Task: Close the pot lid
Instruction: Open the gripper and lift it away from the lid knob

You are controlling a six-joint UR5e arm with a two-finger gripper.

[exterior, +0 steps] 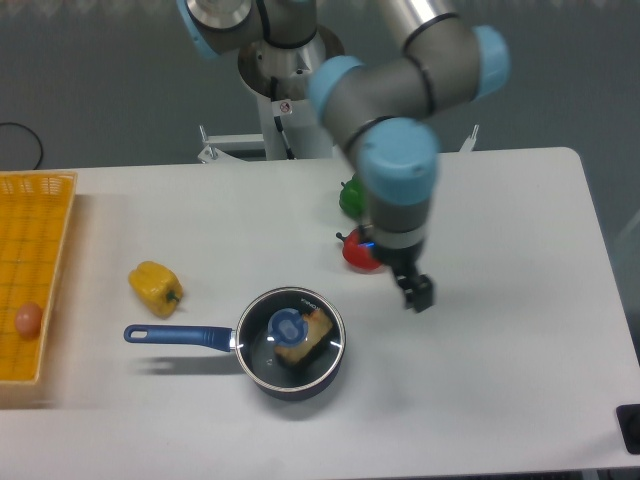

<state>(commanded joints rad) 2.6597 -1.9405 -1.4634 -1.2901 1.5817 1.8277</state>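
- Basket [35, 270], yellow mesh, sits at the table's [500, 380] 9 o'clock edge, with a small pinkish egg [28, 319] in its near part.
- Yellow pepper [155, 287] lies on the table at about 10 o'clock from the pot, apart from it.
- Pot [290, 345], dark, stands near the front middle of the table, its blue handle [178, 335] pointing to 9 o'clock.
- Pot lid [292, 333] lies flat on the pot's rim, its blue knob [288, 323] near the centre; a yellowish lump shows through the glass.
- Red pepper [358, 252] and green pepper [350, 196] lie at about 1 o'clock from the pot, both partly hidden behind my arm.
- My pincer [414, 291] hangs over bare table at 2 o'clock from the pot, clear of the lid, holding nothing; I cannot tell how far apart its fingers stand.
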